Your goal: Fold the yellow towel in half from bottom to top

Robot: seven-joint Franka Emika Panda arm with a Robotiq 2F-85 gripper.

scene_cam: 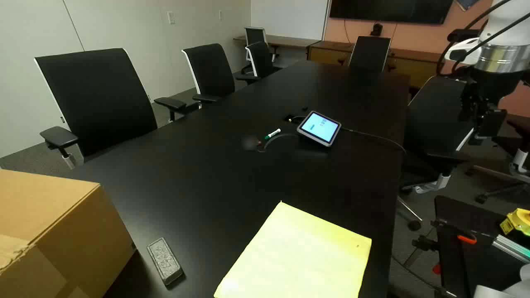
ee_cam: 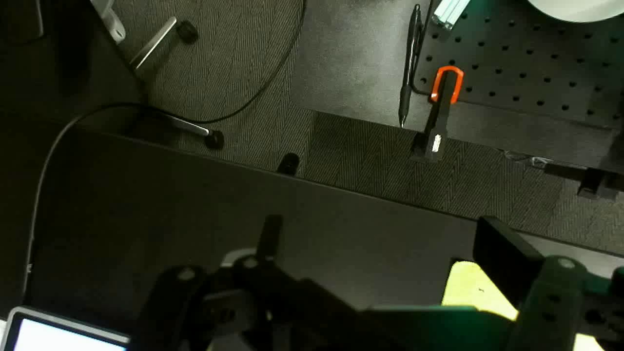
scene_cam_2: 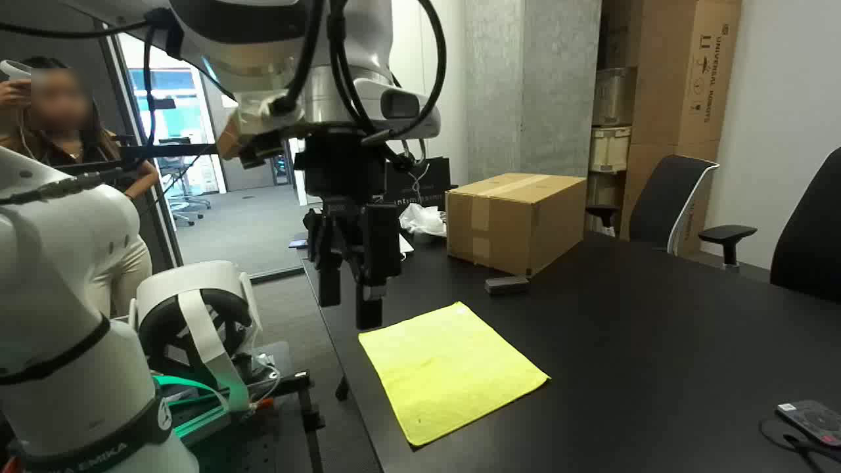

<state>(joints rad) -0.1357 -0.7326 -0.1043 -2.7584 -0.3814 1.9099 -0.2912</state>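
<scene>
The yellow towel (scene_cam: 306,256) lies flat on the black table, close to its edge. It shows whole in an exterior view (scene_cam_2: 453,374), with a small dark mark near one corner. In the wrist view only a corner of the towel (ee_cam: 469,285) shows, partly hidden behind the gripper. My gripper (scene_cam_2: 349,309) hangs in the air above the table edge, apart from the towel. It also shows in an exterior view (scene_cam: 484,128), high at the right. In the wrist view the fingers of the gripper (ee_cam: 382,239) stand wide apart, with nothing between them.
A cardboard box (scene_cam_2: 512,223) and a grey block (scene_cam: 165,261) stand on the table near the towel. A tablet (scene_cam: 319,127) with a cable and a green marker (scene_cam: 272,134) lie farther along. A cart with a white headset (scene_cam_2: 197,309) stands beside the table.
</scene>
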